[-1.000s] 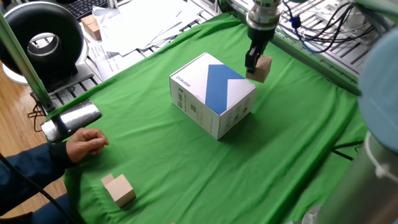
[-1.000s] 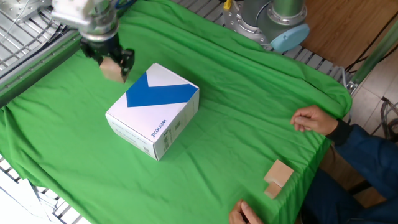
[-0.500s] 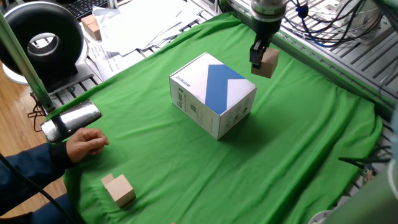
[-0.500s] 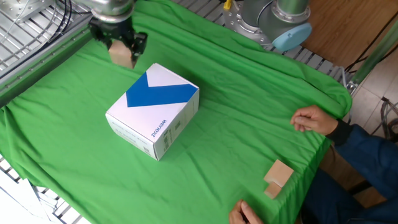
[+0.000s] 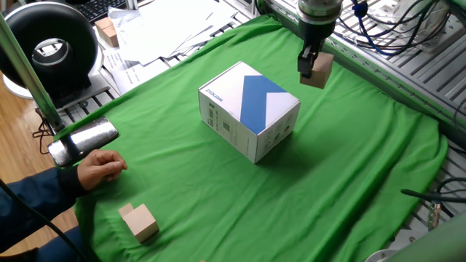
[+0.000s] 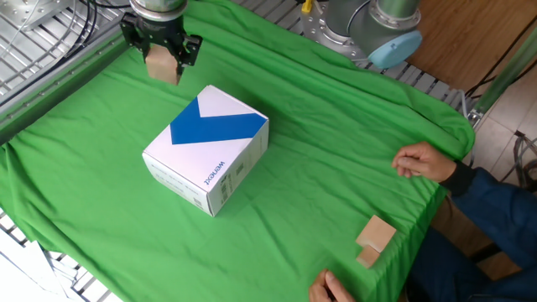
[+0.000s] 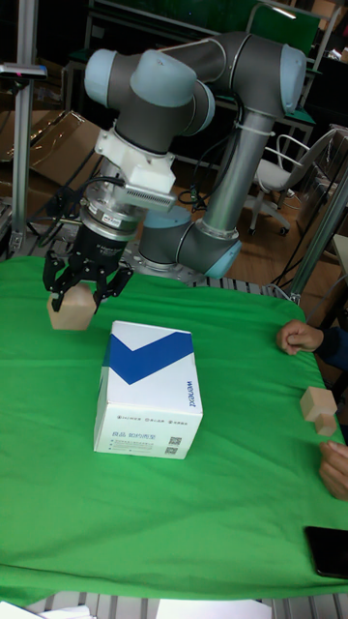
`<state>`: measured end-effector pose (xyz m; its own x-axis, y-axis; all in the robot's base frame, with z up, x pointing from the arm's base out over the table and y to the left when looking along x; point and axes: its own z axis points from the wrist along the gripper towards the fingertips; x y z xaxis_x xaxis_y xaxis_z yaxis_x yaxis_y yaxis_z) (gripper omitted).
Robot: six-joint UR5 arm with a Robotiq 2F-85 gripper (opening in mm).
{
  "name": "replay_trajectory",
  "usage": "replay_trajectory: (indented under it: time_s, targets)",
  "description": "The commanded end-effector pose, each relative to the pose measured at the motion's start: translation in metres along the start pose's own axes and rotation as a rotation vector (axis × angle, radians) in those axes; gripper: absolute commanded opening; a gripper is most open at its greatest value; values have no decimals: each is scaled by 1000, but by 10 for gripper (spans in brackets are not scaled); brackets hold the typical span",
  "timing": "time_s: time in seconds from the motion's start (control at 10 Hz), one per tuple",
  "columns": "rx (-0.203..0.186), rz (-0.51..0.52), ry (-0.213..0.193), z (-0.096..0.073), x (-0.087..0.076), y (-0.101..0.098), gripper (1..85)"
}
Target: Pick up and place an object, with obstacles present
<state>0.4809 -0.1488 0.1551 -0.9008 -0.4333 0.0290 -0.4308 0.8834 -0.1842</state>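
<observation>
White box [image 5: 249, 109] stands mid-cloth, tallest obstacle on table. Gripper [image 6: 162, 60] holds cube [image 5: 318, 70] in air beside box's far corner, about level with box top, clear of it. Green cloth [image 5: 349, 167] open all round box, widest on side nearest person. Hand [image 6: 419, 159] rests at cloth edge, well apart from box. Joined block [image 6: 374, 238] sits near that edge, second hand [image 7: 333, 471] just beside it. Phone [image 7: 329, 551] lies at cloth corner.
</observation>
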Motion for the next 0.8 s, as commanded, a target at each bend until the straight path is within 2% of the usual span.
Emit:
replay_trajectory:
  time_s: [0.0, 0.1, 0.2, 0.4, 0.5, 0.6, 0.7]
  targets:
    - [-43, -61, -89, -4, -21, 13, 10]
    - [-29, -79, -112, -4, -27, 9, 10]
    - [-14, -85, -100, -4, -24, 6, 10]
    - [-32, -95, -76, -4, -18, 10, 10]
    - [-49, -97, -45, -3, -9, 14, 10]
    - [-47, -81, -5, -11, -1, 19, 10]
    - [-37, -51, 26, -28, 0, 33, 10]
